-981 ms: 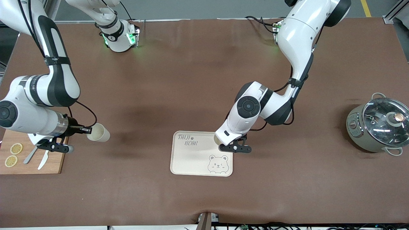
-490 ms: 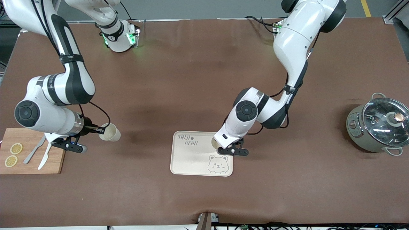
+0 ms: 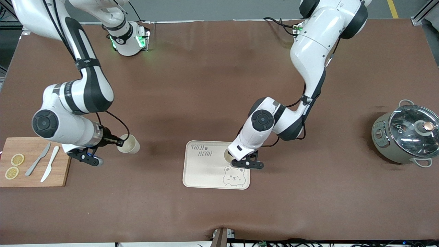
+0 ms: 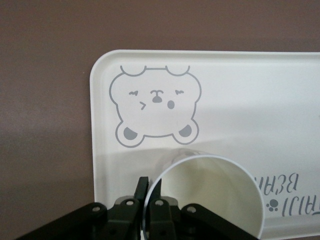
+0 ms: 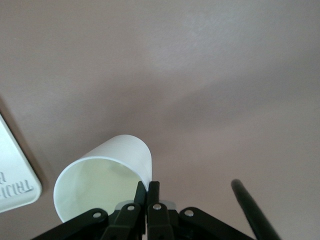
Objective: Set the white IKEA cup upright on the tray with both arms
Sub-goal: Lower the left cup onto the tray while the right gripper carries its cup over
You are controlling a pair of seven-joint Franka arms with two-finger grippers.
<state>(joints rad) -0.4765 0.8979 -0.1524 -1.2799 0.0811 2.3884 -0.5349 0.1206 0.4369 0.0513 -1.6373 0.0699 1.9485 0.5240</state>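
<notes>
The cream tray (image 3: 205,171) with the bear drawing lies near the table's middle. My left gripper (image 3: 230,156) is shut on the rim of a white cup (image 3: 227,155) and holds it upright over the tray's edge toward the left arm's end. In the left wrist view the fingers (image 4: 142,185) pinch the cup's (image 4: 210,195) wall above the tray (image 4: 240,100). My right gripper (image 3: 118,143) is shut on a second white cup (image 3: 129,144), held tilted over bare table between the cutting board and the tray. The right wrist view shows this cup (image 5: 100,185), the gripper (image 5: 148,186) and a tray corner (image 5: 15,185).
A wooden cutting board (image 3: 34,171) with two lemon slices, a knife and a spreader lies at the right arm's end. A grey pot with a glass lid (image 3: 406,133) stands at the left arm's end.
My right arm has carried its cup from beside the cutting board toward the tray. My left gripper has shifted its cup slightly farther in over the tray.
</notes>
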